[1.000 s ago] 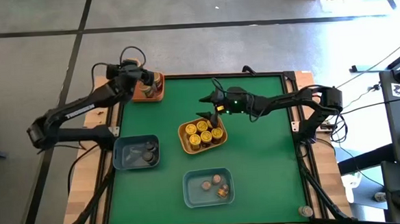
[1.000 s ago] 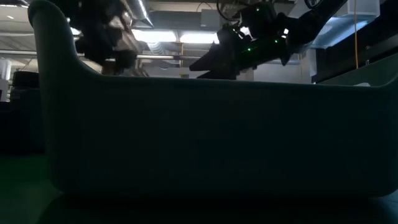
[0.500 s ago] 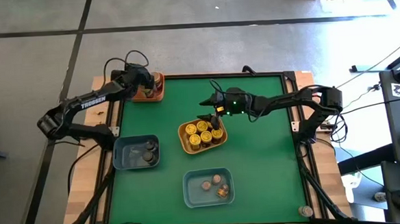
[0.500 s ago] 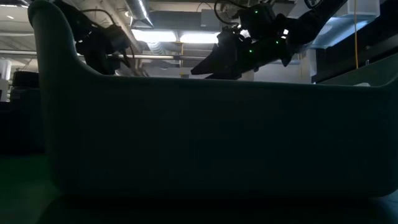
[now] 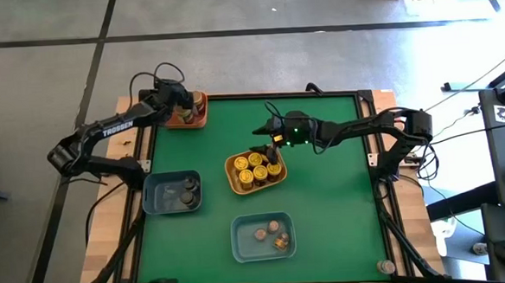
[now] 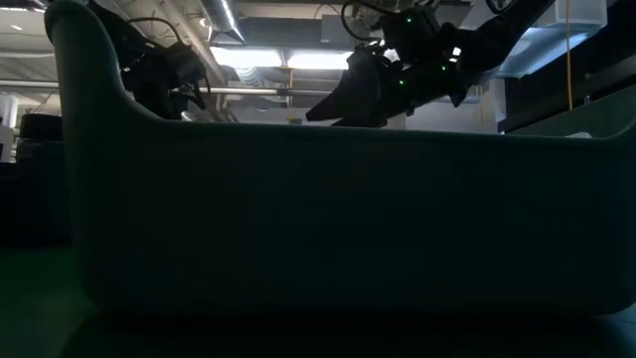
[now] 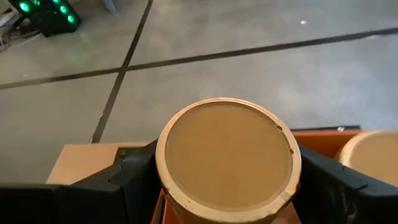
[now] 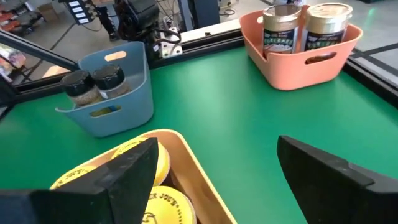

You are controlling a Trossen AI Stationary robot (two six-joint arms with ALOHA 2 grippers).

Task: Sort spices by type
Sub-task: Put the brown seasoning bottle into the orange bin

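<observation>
My left gripper (image 5: 181,104) is at the far left corner, over the orange tray (image 5: 201,122), shut on a tan-lidded spice jar (image 7: 227,158). A second tan-lidded jar (image 7: 373,155) stands beside it in that tray. My right gripper (image 5: 263,144) hangs open over the far rim of the yellow tray (image 5: 232,173), which holds several yellow-lidded jars (image 5: 258,170). In the right wrist view its gripper (image 8: 211,180) has a wide gap and touches nothing. The jar's base is hidden. My left gripper holds the tan-lidded jar by its sides just below the lid (image 7: 163,186), one finger (image 7: 134,180) on each side. The fingers come in at a slant, mostly from the side. The jar stands upright in the hold, its lower part down in the orange tray (image 7: 323,134).
A blue tray (image 5: 147,195) near the left edge holds dark-lidded jars (image 5: 188,194). Another blue tray (image 5: 238,238) at the near middle holds a few jars (image 5: 270,236), and its wall (image 6: 338,219) fills the low view. Green mat lies bare on the right side.
My left arm has swung its elbow toward the far edge, and its gripper has shifted a little and sunk over the orange tray.
</observation>
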